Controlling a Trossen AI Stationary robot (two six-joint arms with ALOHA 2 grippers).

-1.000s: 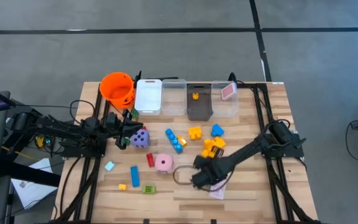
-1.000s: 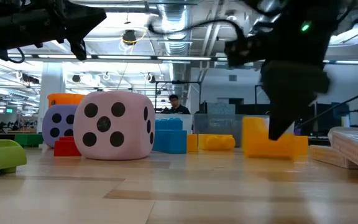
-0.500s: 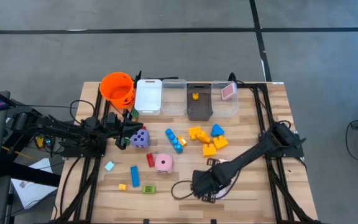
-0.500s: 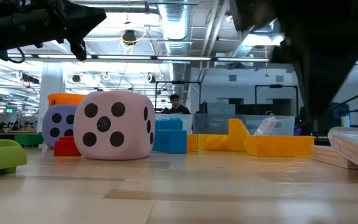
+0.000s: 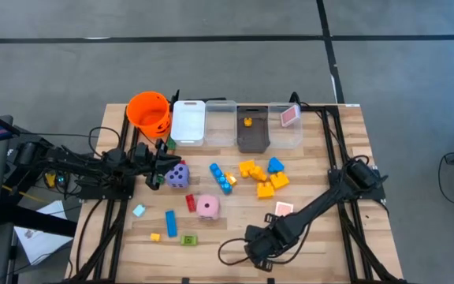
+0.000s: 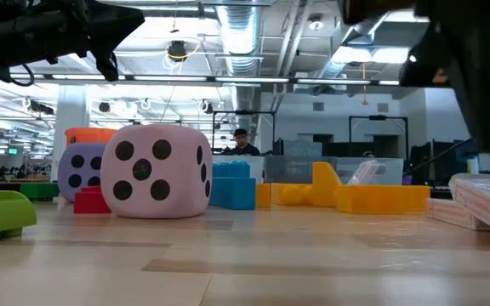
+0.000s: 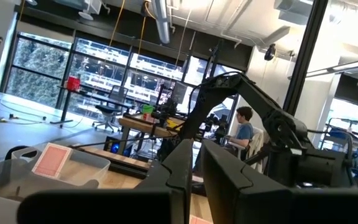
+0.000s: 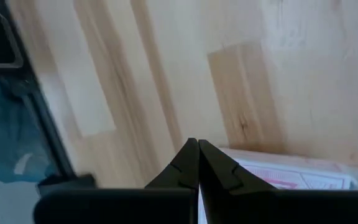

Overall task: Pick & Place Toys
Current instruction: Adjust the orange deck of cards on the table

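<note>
Right gripper (image 5: 260, 251) slid further to the near edge, pressed together, holding nothing (left gripper (image 5: 166, 163) unmoved, also closed). Card (image 5: 283, 209) lies uncovered now, near the yellow blocks (image 5: 262, 178).

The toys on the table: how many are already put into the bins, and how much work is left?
Done: one yellow block lies in the grey bin and one pink card in the clear bin.

In hand: nothing; the right gripper is shut and empty near the front edge, and the left gripper waits beside the purple die.

Left: nearly everything, including the pink die, the loose blocks and another card.
</note>
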